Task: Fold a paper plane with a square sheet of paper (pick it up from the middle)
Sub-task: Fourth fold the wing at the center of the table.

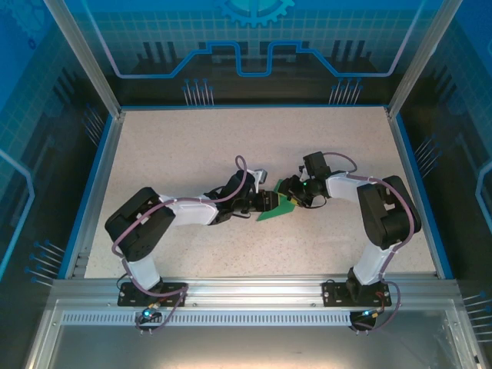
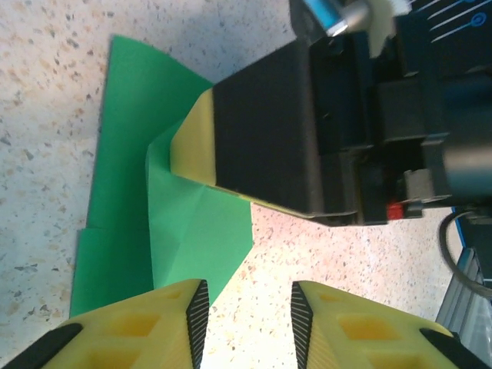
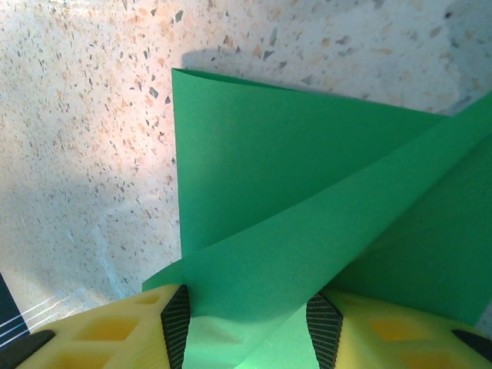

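Observation:
The square sheet of paper (image 1: 274,212) is green and partly folded, and it lies mid-table between my two grippers. In the left wrist view the paper (image 2: 127,154) lies flat with a creased flap raised, and a yellow-tipped finger (image 2: 192,146) of the right gripper rests against that flap. My left gripper (image 2: 246,311) is open over bare table just beside the paper's corner, with nothing between its pads. My right gripper (image 3: 246,319) has its jaws apart, and a lifted flap of the paper (image 3: 307,184) runs across the gap between them. From above, the left gripper (image 1: 268,201) and right gripper (image 1: 289,192) almost meet.
The speckled table (image 1: 192,154) is bordered by a blue rim and dark, blue-patterned walls. The arm bases stand on the metal rail (image 1: 254,296) at the near edge. The right gripper's black body (image 2: 346,115) crowds close in front of the left wrist.

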Controlling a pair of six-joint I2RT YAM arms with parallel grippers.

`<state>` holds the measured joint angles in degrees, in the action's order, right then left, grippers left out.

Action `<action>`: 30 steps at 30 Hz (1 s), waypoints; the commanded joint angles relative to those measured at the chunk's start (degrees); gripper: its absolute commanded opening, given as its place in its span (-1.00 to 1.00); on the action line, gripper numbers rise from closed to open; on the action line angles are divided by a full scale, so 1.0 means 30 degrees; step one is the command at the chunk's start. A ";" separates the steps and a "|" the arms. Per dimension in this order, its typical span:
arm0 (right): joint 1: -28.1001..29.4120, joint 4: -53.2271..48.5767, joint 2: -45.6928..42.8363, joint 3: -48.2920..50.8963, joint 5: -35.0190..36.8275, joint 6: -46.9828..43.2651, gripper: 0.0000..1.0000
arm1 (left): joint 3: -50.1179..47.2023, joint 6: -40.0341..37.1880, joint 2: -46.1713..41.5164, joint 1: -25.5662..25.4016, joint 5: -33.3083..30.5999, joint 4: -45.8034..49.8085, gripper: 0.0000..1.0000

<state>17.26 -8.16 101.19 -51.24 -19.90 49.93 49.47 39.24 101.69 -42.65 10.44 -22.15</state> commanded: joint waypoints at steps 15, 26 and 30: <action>0.0155 -0.2870 0.1270 -0.0431 0.2720 0.0186 -0.04 | 0.1819 0.0733 0.2128 0.0235 -0.1541 0.2655 -0.58; 0.0162 -0.3087 0.1102 -0.0686 0.2737 0.0027 -0.05 | 0.2170 0.1142 0.2834 0.0302 -0.1577 0.3174 -0.65; 0.0155 -0.3180 0.1105 -0.0877 0.2538 -0.0424 -0.05 | 0.2235 0.1157 0.2842 0.0310 -0.1494 0.3109 -0.65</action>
<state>17.39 -12.43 102.04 -54.11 -16.99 49.91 54.87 42.11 108.92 -42.00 6.63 -14.61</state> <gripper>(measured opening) 0.474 0.177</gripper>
